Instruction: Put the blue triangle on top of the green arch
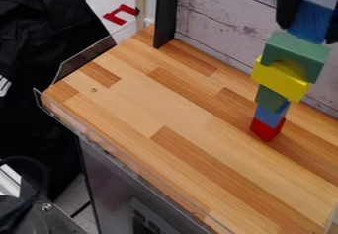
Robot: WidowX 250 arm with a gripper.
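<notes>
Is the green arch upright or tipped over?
Upright. The green arch has its flat side up, its curved cutout opening down over the yellow block.

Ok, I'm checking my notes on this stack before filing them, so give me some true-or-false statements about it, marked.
1. A red block is at the bottom of the stack. True.
2. The yellow block sits on top of the green arch. False: it is directly beneath the arch.
3. The blue triangle is between the fingers of the claw. True.
4. The block directly above the red one is yellow. False: it is a blue block.
5. The stack stands on the wooden surface. True.
</notes>
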